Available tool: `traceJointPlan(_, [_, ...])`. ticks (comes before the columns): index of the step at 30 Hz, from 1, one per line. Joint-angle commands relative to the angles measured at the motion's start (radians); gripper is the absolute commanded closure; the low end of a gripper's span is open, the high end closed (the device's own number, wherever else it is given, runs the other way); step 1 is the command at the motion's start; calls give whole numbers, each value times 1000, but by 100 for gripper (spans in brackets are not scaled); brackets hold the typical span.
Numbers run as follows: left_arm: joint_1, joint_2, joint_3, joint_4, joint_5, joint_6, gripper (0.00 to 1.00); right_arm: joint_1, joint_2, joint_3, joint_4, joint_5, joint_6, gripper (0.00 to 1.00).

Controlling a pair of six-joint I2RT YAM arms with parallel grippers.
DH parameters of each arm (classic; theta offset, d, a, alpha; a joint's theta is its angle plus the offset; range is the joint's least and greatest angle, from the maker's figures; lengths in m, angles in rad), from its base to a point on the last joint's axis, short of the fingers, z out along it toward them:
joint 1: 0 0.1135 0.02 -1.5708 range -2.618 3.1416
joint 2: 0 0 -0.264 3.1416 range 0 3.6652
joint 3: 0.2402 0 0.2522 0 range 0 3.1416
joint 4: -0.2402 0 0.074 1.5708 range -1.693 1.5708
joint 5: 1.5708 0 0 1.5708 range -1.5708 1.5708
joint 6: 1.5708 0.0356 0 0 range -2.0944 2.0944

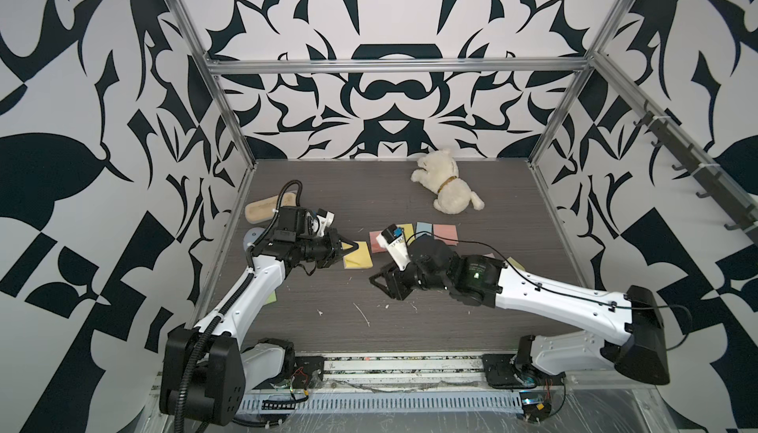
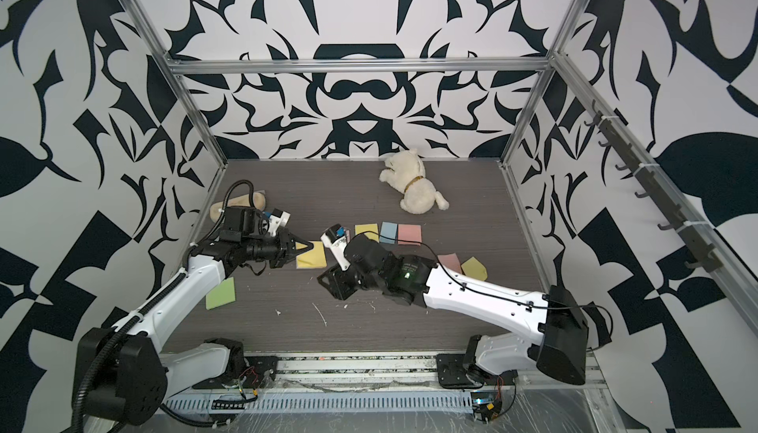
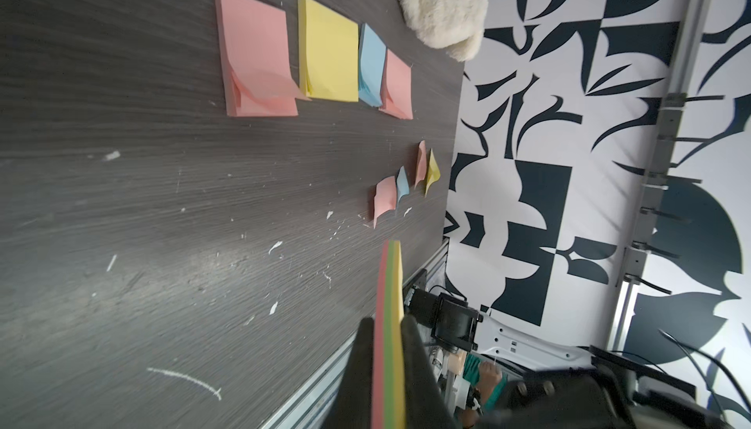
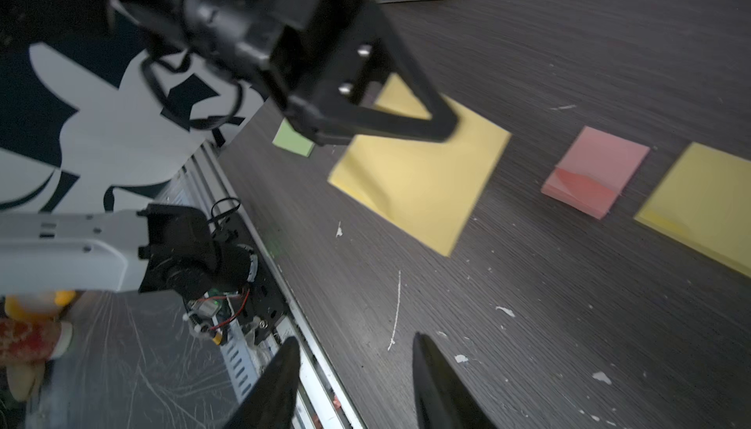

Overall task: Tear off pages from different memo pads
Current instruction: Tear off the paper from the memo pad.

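Pages (image 3: 384, 199): several torn, loose by desk (image 1: 328, 308) right edge. Memo pads (image 3: 327, 49): four rowed mid-desk. Left tool (image 1: 350, 245) clenched on yellow-topped pad (image 1: 361, 260); right tool (image 4: 357, 337) released, empty. Tearing apparently unfinished.

Lab cell: aluminium frame (image 1: 393, 66), patterned walls (image 1: 82, 82)

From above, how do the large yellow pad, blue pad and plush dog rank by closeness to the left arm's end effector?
1. Large yellow memo pad: in the left end effector's grip.
2. Blue memo pad: in the row, toward the right.
3. Plush dog: by the back wall.
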Motion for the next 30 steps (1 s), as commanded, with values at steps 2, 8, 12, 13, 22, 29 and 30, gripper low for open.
traceJointPlan(2, [-62, -24, 48, -72, -46, 47, 100, 18, 68, 99, -47, 101, -141, 48])
traceJointPlan(8, [-105, -72, 23, -54, -69, 69, 100, 37, 123, 158, -44, 65, -147, 47])
traceJointPlan(12, [-114, -81, 25, -52, -63, 80, 100, 37, 137, 164, -34, 71, -137, 48])
traceJointPlan(13, [-116, -82, 27, -52, -59, 85, 100, 37, 135, 161, -31, 75, -129, 49])
traceJointPlan(22, [-127, -78, 20, -52, -61, 117, 100, 29, 99, 137, 10, 36, -60, 47])
traceJointPlan(29, [-148, -87, 23, -52, -68, 123, 100, 16, 131, 159, 5, 31, -19, 53])
traceJointPlan(30, [-150, -90, 23, -52, -69, 123, 100, 17, 135, 164, -1, 33, -17, 54])
